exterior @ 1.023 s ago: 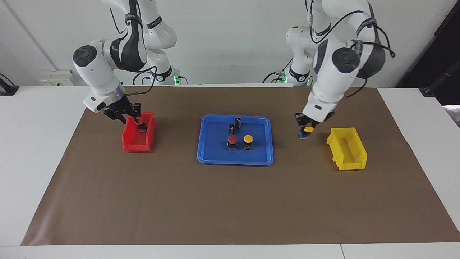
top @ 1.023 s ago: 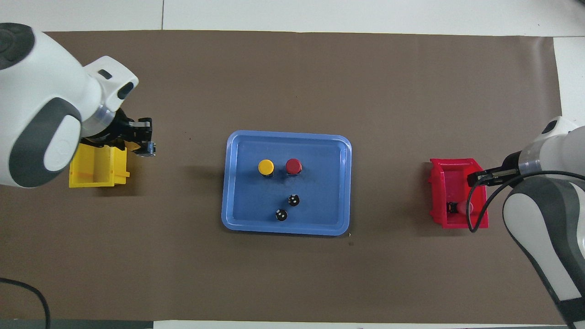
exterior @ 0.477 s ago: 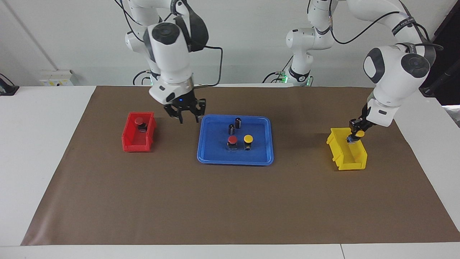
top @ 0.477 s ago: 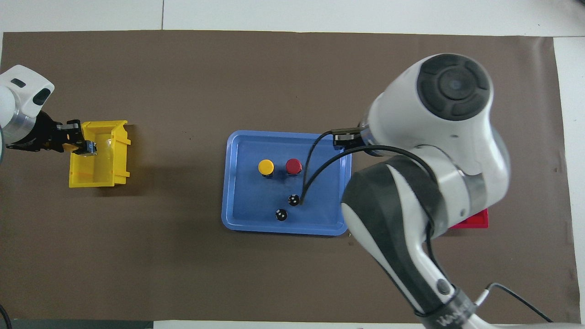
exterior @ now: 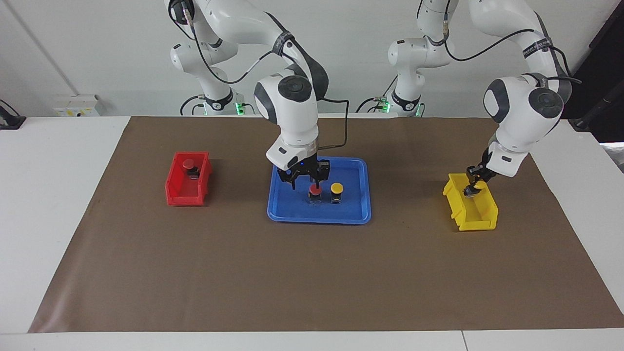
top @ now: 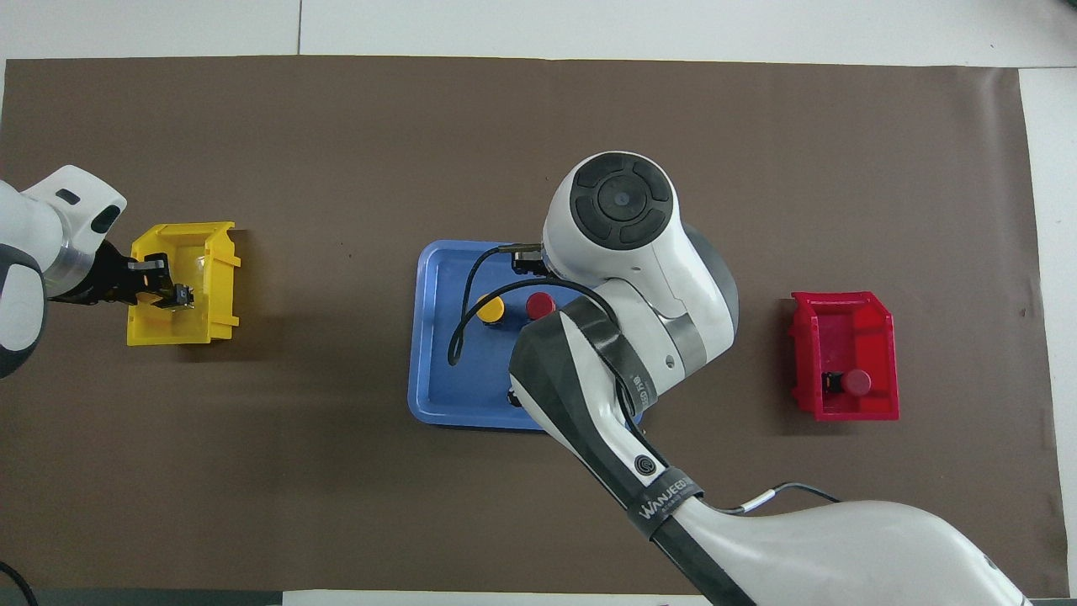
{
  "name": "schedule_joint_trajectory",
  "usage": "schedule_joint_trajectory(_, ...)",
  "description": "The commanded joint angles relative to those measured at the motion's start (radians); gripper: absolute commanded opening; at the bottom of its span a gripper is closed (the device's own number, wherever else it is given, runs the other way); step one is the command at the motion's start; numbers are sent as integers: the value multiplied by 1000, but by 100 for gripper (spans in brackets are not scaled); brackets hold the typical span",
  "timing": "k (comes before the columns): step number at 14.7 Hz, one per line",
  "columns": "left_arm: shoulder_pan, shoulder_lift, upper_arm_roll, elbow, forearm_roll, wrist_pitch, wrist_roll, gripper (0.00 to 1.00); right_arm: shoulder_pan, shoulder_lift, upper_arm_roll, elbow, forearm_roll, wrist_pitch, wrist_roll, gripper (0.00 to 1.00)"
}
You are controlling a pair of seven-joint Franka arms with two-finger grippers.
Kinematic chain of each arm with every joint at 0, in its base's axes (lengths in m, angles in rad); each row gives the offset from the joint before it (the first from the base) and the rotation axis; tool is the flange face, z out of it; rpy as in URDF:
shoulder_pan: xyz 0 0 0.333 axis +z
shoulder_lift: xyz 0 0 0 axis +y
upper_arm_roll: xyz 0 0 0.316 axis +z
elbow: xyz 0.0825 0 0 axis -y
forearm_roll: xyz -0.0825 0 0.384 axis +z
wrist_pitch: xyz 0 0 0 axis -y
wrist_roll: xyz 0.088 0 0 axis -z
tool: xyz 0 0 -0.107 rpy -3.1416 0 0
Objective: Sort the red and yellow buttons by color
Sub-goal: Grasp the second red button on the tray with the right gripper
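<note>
A red button (exterior: 315, 190) (top: 540, 305) and a yellow button (exterior: 336, 187) (top: 490, 308) stand side by side in the blue tray (exterior: 319, 219) (top: 429, 353). My right gripper (exterior: 306, 181) is open well above the tray, over the red button. A second red button (exterior: 189, 165) (top: 856, 381) lies in the red bin (exterior: 187, 199) (top: 806, 353). My left gripper (exterior: 474, 187) (top: 171, 293) is above the yellow bin (exterior: 473, 222) (top: 181, 335), shut on the other yellow button (exterior: 479, 184).
Both bins and the tray sit on a brown mat (exterior: 312, 273). The red bin is toward the right arm's end, the yellow bin toward the left arm's end. The right arm hides the two small dark cylinders in the tray.
My right gripper left the red bin, with a red button lying in it, and moved over the tray's red button. My left gripper carried its yellow button over the yellow bin and lowered it.
</note>
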Motion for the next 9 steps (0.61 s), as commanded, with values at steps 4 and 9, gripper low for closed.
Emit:
schedule_joint_trajectory(4, 17, -26, -11, -103, 18, 144, 27, 2, 27, 4, 6, -73, 0, 102, 38, 74)
schedule_joint_trajectory(9, 23, -10, -11, -134, 18, 182, 61, 2, 54, 15, 4, -78, 0, 103, 58, 78)
